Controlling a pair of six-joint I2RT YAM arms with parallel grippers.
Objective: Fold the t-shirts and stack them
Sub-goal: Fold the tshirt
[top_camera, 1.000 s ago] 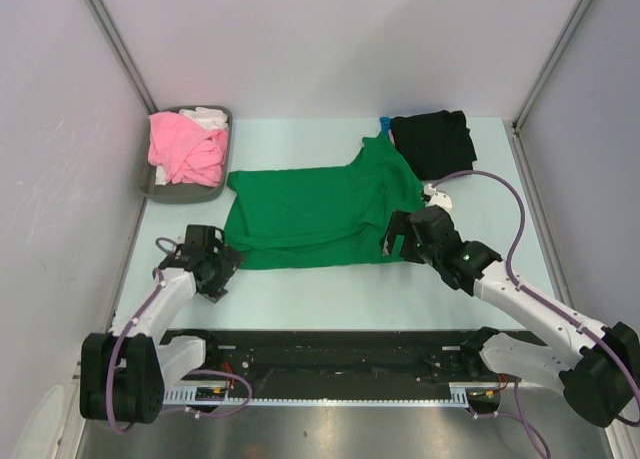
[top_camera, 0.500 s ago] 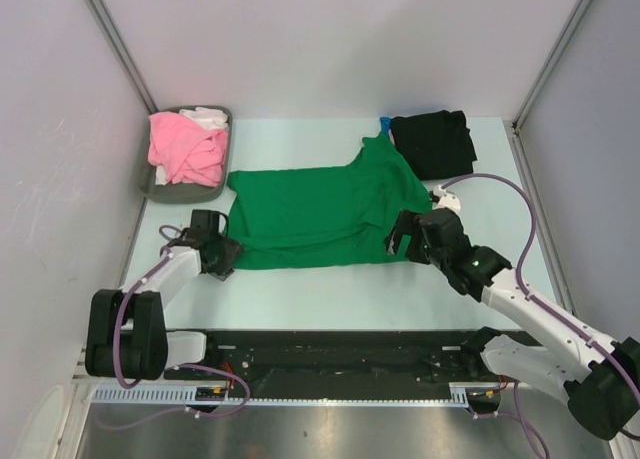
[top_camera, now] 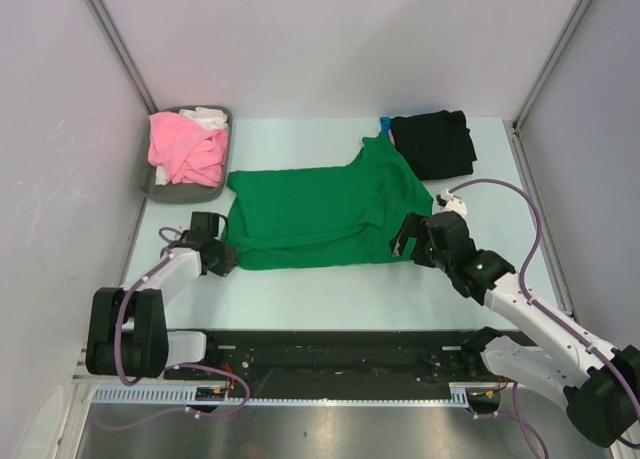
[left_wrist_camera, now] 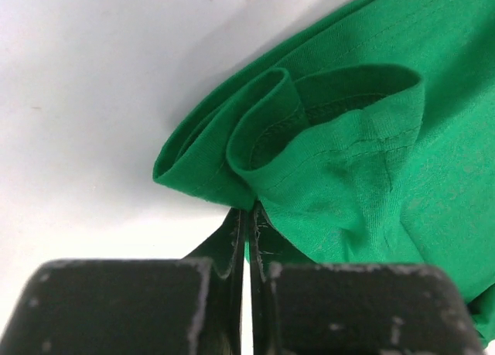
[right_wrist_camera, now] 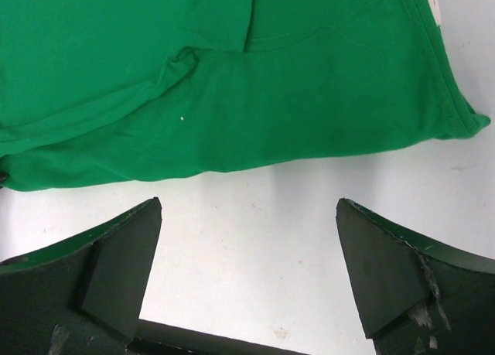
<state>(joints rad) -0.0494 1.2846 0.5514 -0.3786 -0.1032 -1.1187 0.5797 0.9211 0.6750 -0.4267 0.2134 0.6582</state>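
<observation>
Near tray [top_camera: 182, 193], left end effector [left_wrist_camera: 248, 223] tight on green t-shirt [top_camera: 320, 214], right end effector [top_camera: 398, 241] wide.

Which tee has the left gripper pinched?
The green tee, spread mid-table: the left gripper is shut on its edge. The black tee lies far right; pink tee and white tee sit in the tray.

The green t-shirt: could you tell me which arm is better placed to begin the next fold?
Left. The left gripper is shut on the green t-shirt's near-left corner, ready to lift it; the right gripper hangs open over bare table beside the hem.
</observation>
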